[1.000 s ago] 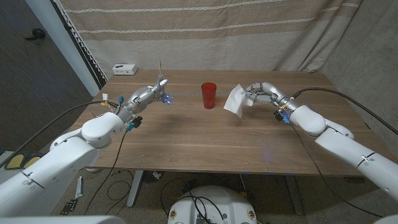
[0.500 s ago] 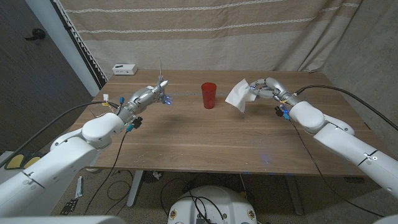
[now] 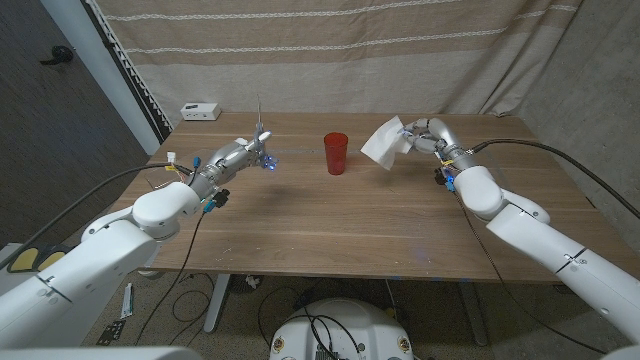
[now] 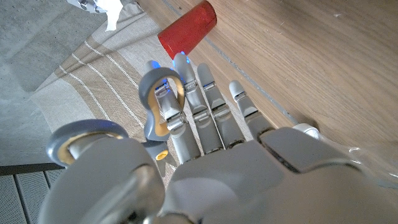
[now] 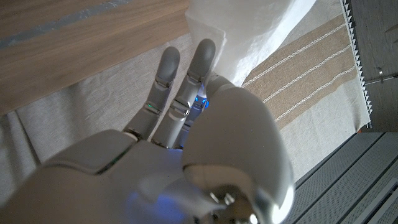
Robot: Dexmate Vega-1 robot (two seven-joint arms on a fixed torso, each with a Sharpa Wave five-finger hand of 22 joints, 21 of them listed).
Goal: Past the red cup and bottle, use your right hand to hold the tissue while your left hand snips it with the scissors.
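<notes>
A red cup (image 3: pixel 336 153) stands upright at the table's middle; it also shows in the left wrist view as the red cup (image 4: pixel 187 32). To its right, my right hand (image 3: pixel 424 137) holds a white tissue (image 3: pixel 382 143) up off the table, and the tissue (image 5: pixel 249 31) sits between its fingers in the right wrist view. Left of the cup, my left hand (image 3: pixel 240 153) grips grey-handled scissors (image 3: pixel 260 130) with the blades pointing up. The scissor handles (image 4: pixel 163 99) loop around its fingers. I see no bottle.
A small white box (image 3: pixel 201 111) lies at the table's far left corner. A striped curtain (image 3: pixel 330 50) hangs behind the wooden table (image 3: pixel 330 220). Bare tabletop stretches across the front.
My right hand has lifted the tissue up and toward the table's far side. The left hand with the scissors has stayed put.
</notes>
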